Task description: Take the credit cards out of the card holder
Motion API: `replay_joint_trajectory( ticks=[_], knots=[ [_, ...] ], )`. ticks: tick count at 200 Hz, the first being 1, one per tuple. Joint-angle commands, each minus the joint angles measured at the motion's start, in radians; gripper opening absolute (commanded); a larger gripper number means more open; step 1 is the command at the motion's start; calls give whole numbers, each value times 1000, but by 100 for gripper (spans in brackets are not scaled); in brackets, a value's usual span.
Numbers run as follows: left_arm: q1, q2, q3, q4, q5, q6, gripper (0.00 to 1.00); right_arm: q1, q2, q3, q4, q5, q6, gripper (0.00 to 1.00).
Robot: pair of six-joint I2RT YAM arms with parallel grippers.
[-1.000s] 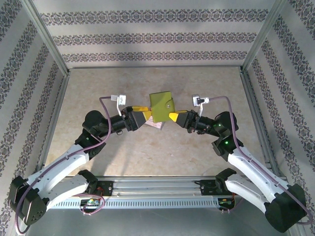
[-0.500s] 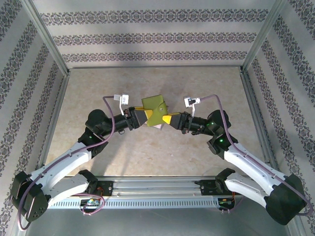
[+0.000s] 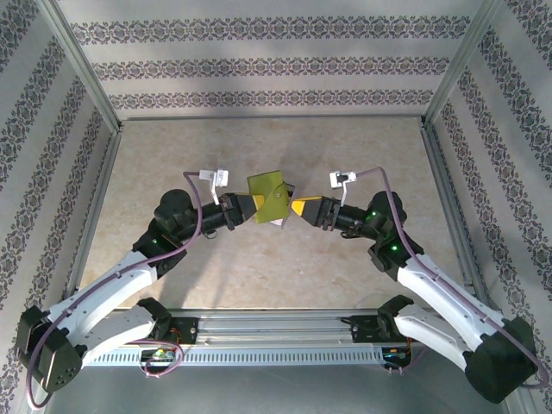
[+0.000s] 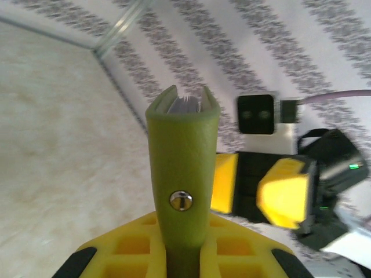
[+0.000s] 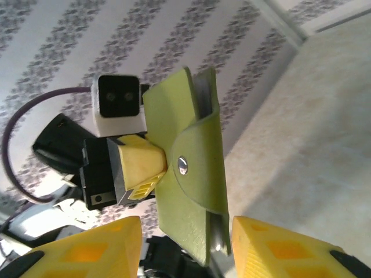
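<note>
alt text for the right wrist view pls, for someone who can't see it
A yellow-green card holder stands on edge, snap flap closed, clamped from the frame's left by the left end effector. The right end effector is open at the bottom, one yellow finger on each side of the holder's lower end. Behind: patterned wall, beige table.

Seen from the left gripper's [image 4: 182,234] own camera, the card holder [image 4: 181,168] sinks between yellow fingers that run off the bottom edge of the picture, so its lower half is lost. The pale sliver [image 4: 186,105] in its mouth is too thin to tell card from lining, and the right gripper [image 4: 248,188] beyond it is a blur. From above, a pale scrap [image 3: 277,222] pokes out on the near side of the holder, mostly covered by it; I cannot say what it is, nor whether the right gripper touches the holder.
</note>
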Motion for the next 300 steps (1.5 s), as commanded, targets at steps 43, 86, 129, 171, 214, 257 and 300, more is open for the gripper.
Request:
replay_joint_trajectory(
  ticks=[43, 86, 129, 171, 214, 257, 300],
  knots=[
    [-72, 17, 87, -393, -272, 200, 0, 24, 50, 274, -721, 201, -242, 31],
    [-111, 74, 93, -354, -288, 200, 0, 144, 222, 338, -697, 274, -174, 36],
    [-127, 92, 93, -343, -287, 198, 0, 217, 364, 409, -687, 316, -167, 41],
    [-133, 93, 87, -331, -288, 189, 0, 247, 429, 450, -675, 345, -162, 41],
    [-137, 96, 88, -328, -287, 182, 0, 261, 477, 479, -681, 378, -168, 42],
    [-139, 106, 93, -320, -279, 179, 0, 287, 526, 506, -705, 427, -187, 41],
    [-143, 108, 95, -327, -286, 179, 0, 291, 549, 502, -758, 489, -203, 34]
  ],
)
